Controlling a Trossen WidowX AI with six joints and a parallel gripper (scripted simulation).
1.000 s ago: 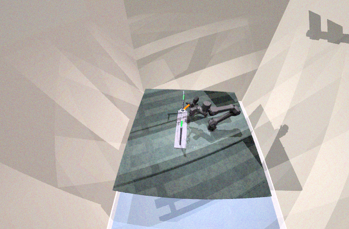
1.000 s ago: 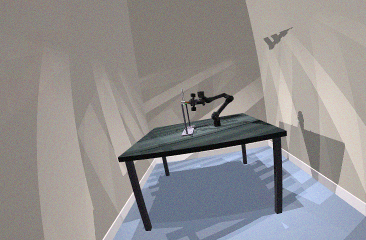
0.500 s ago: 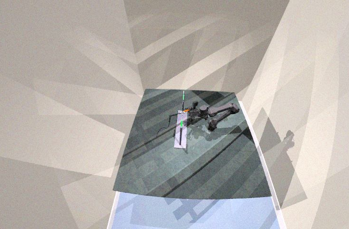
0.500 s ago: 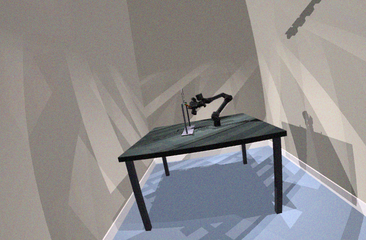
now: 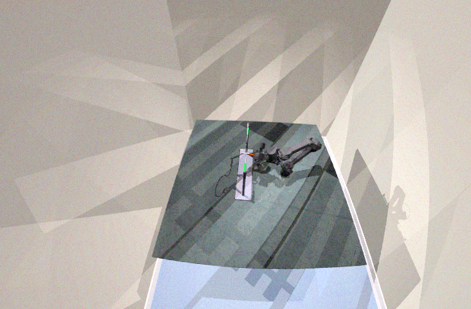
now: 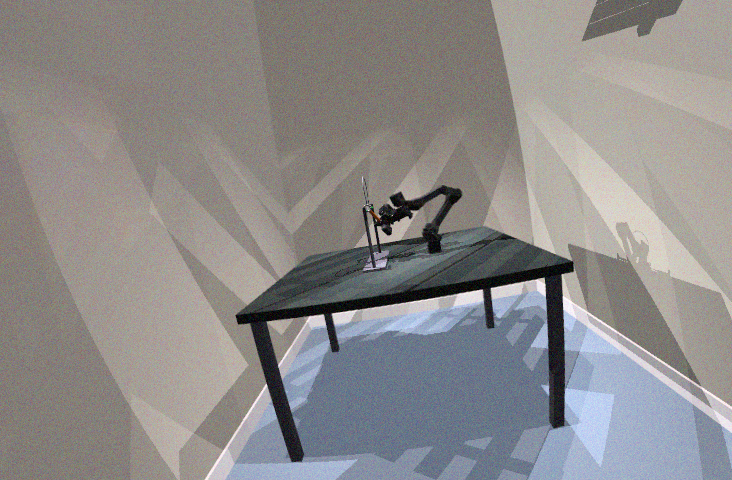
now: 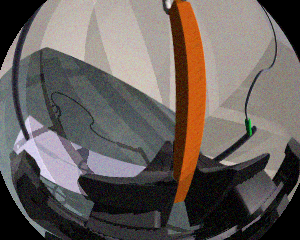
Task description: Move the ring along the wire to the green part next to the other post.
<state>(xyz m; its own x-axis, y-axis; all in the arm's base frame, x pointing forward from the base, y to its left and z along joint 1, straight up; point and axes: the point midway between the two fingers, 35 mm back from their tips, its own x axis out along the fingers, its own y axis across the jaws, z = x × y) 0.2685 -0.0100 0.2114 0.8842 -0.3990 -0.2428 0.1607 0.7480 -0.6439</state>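
My gripper (image 5: 257, 156) (image 6: 381, 215) (image 7: 172, 144) is shut on the orange handle (image 5: 250, 154) (image 6: 372, 213) (image 7: 188, 95), which runs up the middle of the wrist view. The small white ring (image 5: 245, 154) (image 7: 168, 4) sits at the handle's far end, around the wire between the two posts; only its edge shows at the top of the wrist view. The wire's green part (image 5: 247, 130) lies by the far post and another green part (image 5: 244, 167) (image 7: 249, 125) by the near post. The thin grey wire (image 7: 257, 75) curves at the right of the wrist view. Whether the ring touches the wire I cannot tell.
The posts stand on a pale lilac base plate (image 5: 240, 189) (image 6: 376, 262) (image 7: 45, 150) on the dark table (image 5: 265, 225) (image 6: 435, 271). The arm's base (image 5: 285, 171) (image 6: 433, 244) stands to the right of the plate.
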